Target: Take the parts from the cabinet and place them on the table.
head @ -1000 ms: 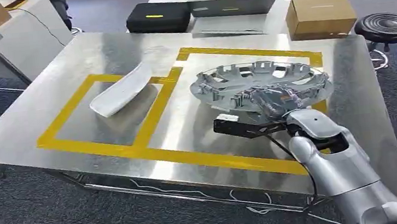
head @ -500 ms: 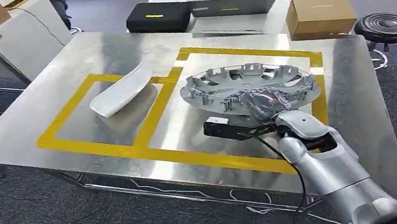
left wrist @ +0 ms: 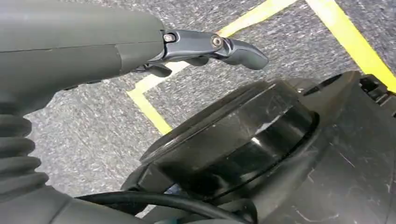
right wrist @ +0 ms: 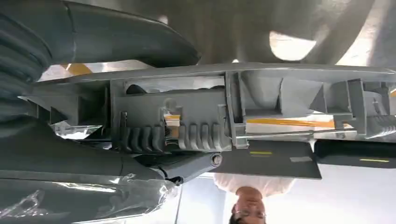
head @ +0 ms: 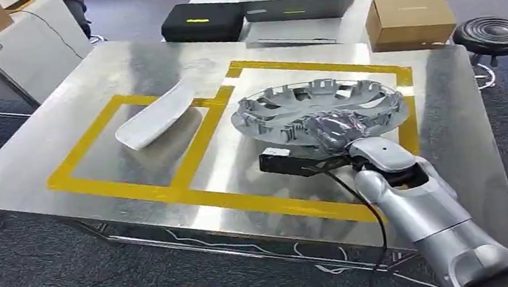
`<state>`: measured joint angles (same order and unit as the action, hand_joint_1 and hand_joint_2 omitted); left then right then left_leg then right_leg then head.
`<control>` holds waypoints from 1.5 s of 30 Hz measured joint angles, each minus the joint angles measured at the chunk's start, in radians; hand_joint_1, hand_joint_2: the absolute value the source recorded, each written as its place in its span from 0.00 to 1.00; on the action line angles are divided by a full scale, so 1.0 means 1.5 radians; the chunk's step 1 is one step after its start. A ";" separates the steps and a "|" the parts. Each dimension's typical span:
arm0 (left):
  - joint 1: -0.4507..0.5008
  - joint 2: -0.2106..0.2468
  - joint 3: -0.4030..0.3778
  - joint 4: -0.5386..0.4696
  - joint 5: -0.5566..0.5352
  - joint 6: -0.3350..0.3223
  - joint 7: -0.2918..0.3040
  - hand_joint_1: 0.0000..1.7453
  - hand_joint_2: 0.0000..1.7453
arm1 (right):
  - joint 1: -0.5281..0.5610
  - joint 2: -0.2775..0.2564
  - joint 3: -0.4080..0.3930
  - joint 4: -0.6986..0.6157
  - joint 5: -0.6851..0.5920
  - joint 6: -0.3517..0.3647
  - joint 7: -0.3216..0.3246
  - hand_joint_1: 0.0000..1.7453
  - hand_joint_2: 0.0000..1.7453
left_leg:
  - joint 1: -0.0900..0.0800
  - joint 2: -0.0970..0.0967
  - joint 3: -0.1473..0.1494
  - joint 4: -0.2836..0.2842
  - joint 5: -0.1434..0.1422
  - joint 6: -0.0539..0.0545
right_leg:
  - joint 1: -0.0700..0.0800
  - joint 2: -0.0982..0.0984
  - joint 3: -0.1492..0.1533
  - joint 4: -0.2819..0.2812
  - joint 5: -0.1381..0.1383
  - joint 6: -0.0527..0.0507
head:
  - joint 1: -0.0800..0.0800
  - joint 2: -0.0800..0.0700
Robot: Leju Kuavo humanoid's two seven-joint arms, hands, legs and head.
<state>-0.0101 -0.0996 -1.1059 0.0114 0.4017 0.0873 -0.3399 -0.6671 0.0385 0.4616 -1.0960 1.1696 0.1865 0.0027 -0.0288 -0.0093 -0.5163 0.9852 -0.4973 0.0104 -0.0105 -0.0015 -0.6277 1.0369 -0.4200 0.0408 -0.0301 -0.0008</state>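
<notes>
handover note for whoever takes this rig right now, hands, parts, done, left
Right robot hand: grips the near rim of the grey wheel cover, which is over the right taped square of the metal table; whether it rests flat cannot be told.
Left robot hand: holds nothing, hanging over the carpet.
Done: white curved part lies in the left taped square.
Left: set the wheel cover down and let go, then check the cabinet for more parts.

Right hand (head: 338, 130) grips; left hand (left wrist: 205, 46) hangs open.
</notes>
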 joint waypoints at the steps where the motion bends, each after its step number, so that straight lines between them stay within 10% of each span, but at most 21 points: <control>1: -0.001 0.000 0.002 0.000 -0.005 -0.007 0.001 0.00 1.00 | -0.002 0.000 0.003 0.004 0.000 0.000 0.000 1.00 1.00 | 0.000 0.000 0.000 0.000 0.000 0.000 | 0.000 0.000 0.000 0.000 0.000 0.000 | 0.000 0.000; 6: -0.004 0.001 0.005 0.000 -0.011 -0.021 0.006 0.00 1.00 | -0.013 0.000 0.011 0.019 0.001 0.000 -0.001 1.00 1.00 | 0.000 0.000 0.000 0.000 0.000 0.000 | 0.000 0.000 0.000 0.000 0.000 0.000 | 0.000 0.000; 7: -0.004 0.001 0.005 0.000 -0.011 -0.021 0.006 0.00 1.00 | -0.015 0.000 0.012 0.021 0.000 0.000 -0.001 0.00 1.00 | 0.000 0.000 0.000 0.000 0.000 0.000 | 0.000 0.000 0.000 0.000 0.000 -0.001 | 0.000 0.000; 15: -0.012 0.001 0.006 0.000 -0.029 -0.043 0.035 0.00 1.00 | -0.024 0.000 0.026 0.037 0.007 -0.001 -0.003 0.00 1.00 | 0.000 0.000 0.000 0.000 0.000 0.000 | 0.000 0.000 0.001 0.000 0.001 0.000 | 0.000 0.000; 16: -0.012 0.001 0.007 0.000 -0.028 -0.045 0.035 0.00 0.00 | -0.025 0.000 0.026 0.039 0.007 0.000 -0.004 0.00 1.00 | 0.000 0.000 0.000 0.000 0.000 0.000 | 0.000 0.000 0.000 0.000 0.001 0.000 | 0.000 0.000; 45: 0.009 0.001 0.025 0.000 -0.026 -0.054 -0.004 0.00 0.00 | -0.063 0.000 0.054 0.080 0.006 0.003 -0.022 0.00 1.00 | 0.000 0.000 0.002 0.000 0.000 0.001 | 0.000 0.000 0.002 -0.001 0.001 0.000 | 0.000 0.000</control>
<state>0.0033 -0.0984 -1.0677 0.0114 0.3620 0.0057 -0.3456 -0.7609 0.0381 0.5425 -0.9762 1.1788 0.1904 -0.0301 -0.0292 -0.0095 -0.5136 0.9852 -0.4966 0.0113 -0.0104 -0.0012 -0.6250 1.0357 -0.4184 0.0403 -0.0305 -0.0008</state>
